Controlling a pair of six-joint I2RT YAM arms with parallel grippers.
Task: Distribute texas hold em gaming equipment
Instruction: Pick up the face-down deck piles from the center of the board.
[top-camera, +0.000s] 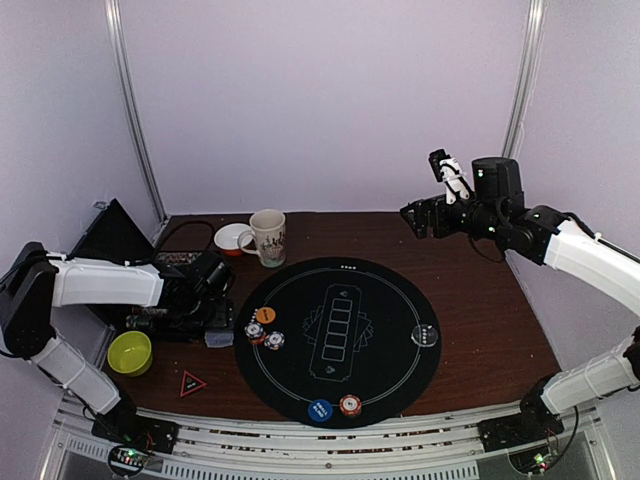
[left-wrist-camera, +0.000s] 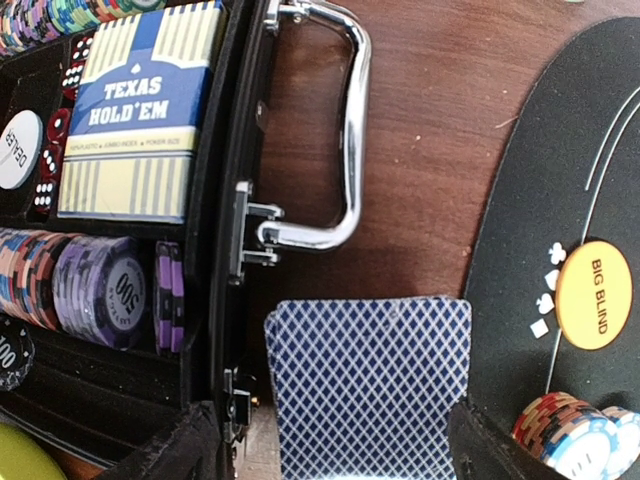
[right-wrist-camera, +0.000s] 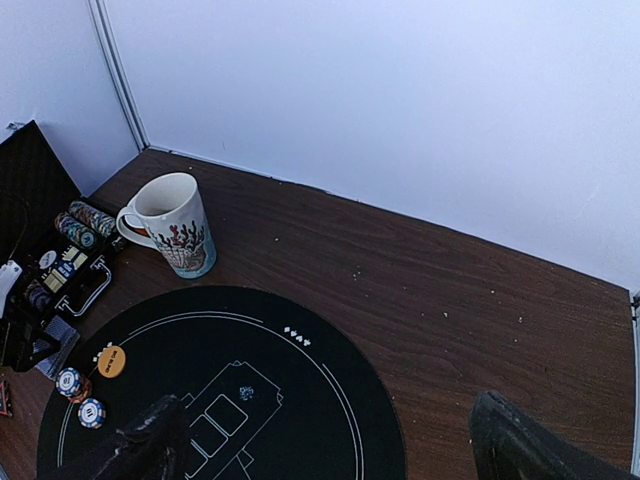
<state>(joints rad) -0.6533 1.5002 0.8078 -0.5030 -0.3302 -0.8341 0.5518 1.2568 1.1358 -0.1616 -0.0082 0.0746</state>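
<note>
The left gripper (top-camera: 216, 326) hangs low at centre left of the top view, just beside the open black case (top-camera: 110, 236). In the left wrist view its two fingers (left-wrist-camera: 175, 450) show at the bottom corners of the frame, spread apart. A deck of cards (left-wrist-camera: 368, 385) with a blue lattice back lies flat on the tabletop (top-camera: 480, 290) between them. There is a clear gap between the deck and the finger at lower left. The finger at lower right overlaps the deck's corner, and I cannot tell whether it touches. The jaws are open, straddling the deck without gripping it.

The deck sits in the strip of bare wood between the case's chrome handle (left-wrist-camera: 347, 130), above it in the frame, and the edge of the round black mat (top-camera: 390, 300) to its right. On the mat near the deck lie an orange disc (left-wrist-camera: 594, 295) marked BIG BLIND and two chip stacks (top-camera: 265, 336), one of them at the lower right corner of the left wrist view. Inside the case, at upper left of that view, are a boxed Texas Hold'em pack (left-wrist-camera: 140, 110) and rows of chips (left-wrist-camera: 100, 290).

At the bottom edge of the mat in the top view are a blue disc (top-camera: 320, 410) and a red-and-white chip stack (top-camera: 350, 404). A clear disc (top-camera: 427, 336) lies at the mat's right edge.

The right gripper (top-camera: 412, 218) is held high at upper right, well apart from all of these. Its jaws are spread wide with nothing between them. A mug (top-camera: 268, 237) stands above the mat.
</note>
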